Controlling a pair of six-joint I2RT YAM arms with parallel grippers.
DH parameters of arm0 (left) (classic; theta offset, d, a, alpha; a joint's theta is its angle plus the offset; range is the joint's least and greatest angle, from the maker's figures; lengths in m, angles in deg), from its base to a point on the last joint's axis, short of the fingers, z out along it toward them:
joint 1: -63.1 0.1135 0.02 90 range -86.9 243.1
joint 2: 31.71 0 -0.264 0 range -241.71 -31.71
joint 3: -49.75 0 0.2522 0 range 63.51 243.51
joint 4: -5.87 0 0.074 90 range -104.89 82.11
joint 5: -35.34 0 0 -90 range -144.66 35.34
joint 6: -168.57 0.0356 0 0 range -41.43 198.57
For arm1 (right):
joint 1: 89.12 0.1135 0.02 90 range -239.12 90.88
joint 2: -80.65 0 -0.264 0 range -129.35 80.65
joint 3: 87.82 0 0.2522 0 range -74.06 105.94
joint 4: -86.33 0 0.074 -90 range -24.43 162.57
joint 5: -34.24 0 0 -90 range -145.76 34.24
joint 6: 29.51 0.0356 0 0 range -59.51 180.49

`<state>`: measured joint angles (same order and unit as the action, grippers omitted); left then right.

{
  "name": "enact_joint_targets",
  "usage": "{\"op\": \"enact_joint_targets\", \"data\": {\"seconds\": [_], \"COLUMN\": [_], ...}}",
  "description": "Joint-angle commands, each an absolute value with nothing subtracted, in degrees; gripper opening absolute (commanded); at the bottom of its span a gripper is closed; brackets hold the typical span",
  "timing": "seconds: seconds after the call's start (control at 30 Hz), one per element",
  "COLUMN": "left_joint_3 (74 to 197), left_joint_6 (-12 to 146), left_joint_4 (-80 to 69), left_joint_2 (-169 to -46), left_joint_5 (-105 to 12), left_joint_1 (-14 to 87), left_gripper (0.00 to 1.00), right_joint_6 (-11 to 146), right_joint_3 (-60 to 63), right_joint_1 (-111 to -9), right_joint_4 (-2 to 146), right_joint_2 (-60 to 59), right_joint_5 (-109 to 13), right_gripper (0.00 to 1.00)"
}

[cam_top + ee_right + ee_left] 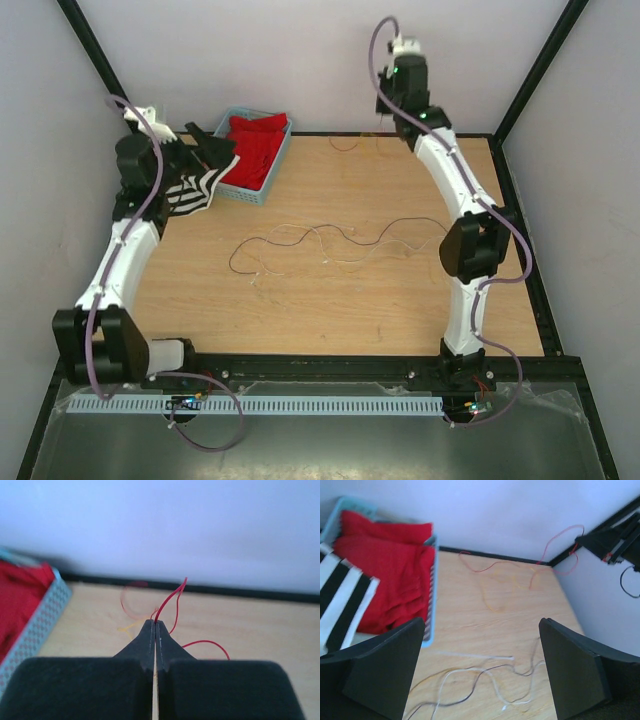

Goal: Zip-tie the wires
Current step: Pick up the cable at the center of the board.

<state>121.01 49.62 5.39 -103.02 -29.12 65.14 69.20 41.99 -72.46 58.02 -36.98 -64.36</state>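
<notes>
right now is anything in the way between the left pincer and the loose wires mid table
Nothing visible does. The open left pincer looks over bare table straight at the dark and pale wires; the blue basket sits off to the side, clear of that path.

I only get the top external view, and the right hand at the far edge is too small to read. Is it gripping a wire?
Observer: Yes, the right wrist view shows the right hand shut on a red wire, pinched at the very tips.
Operator: And the other arm?
Observer: The left hand is open and empty, with the dark and pale wires lying on the table ahead of it.
</notes>
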Motion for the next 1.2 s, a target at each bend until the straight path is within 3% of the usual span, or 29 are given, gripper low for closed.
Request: {"op": "enact_joint_targets", "data": {"seconds": [0.0, 0.2, 0.67, 0.9, 1.17], "left_joint_3": [128.4, 136.1, 153.8, 151.4, 142.1], "left_joint_6": [46.5, 56.6, 65.2, 64.0, 62.9], "left_joint_4": [11.8, 13.1, 15.9, 20.8, 25.3], "left_joint_2": [-109.6, -119.0, -141.5, -144.8, -138.9], "left_joint_5": [-14.3, -14.4, -21.0, -23.2, -23.9], "left_joint_1": [64.5, 55.9, 42.3, 40.5, 40.5], "left_gripper": [0.99, 0.99, 0.99, 0.99, 0.99], "right_joint_6": [64.6, 63.4, 62.6, 64.2, 67.2], "right_joint_3": [58.4, 68.7, 61.2, 55.1, 51.1], "right_joint_1": [-74.3, -76.5, -78.7, -78.7, -78.7], "right_joint_4": [51.9, 51.9, 52.1, 52.1, 51.9], "right_joint_2": [-36.8, -36.9, -28.6, -21.0, -15.6], "right_joint_5": [-67.1, -64.0, -55.0, -51.1, -39.3], "right_gripper": [0.00, 0.00, 0.00, 0.00, 0.00]}}
